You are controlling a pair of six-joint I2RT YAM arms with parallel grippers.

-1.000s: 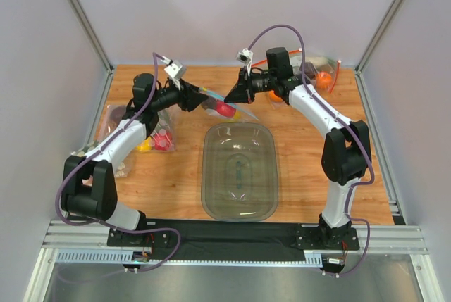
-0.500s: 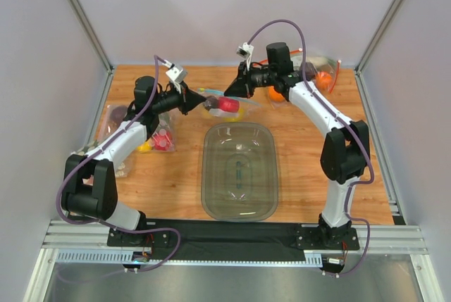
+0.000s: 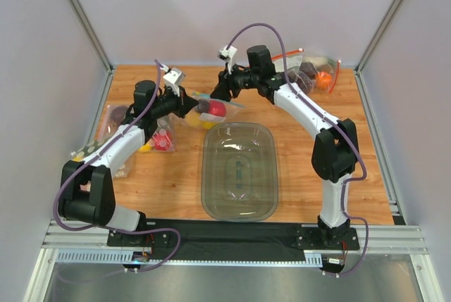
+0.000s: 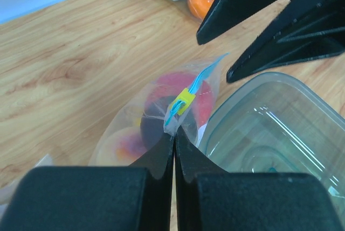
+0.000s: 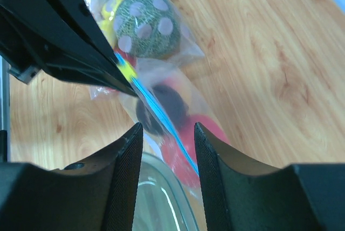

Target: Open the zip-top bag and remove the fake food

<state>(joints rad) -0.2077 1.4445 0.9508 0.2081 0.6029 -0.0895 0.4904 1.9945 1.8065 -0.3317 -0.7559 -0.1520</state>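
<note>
Surface: wooden table, grey walls around, with a clear tub at centre.
Bag: zip-top bag held up by one corner at the tub's 12 o'clock, blue strip uppermost so the mouth is reachable.
Food: fake food inside, sagging to the bottom; none out yet.
Left gripper: clamped on the bag corner by the yellow slider, at the bag's 9 o'clock, anchoring it.
Right gripper: fingers apart, gripping nothing, just off the strip at 12 o'clock. Probably lining up a pull.
</note>
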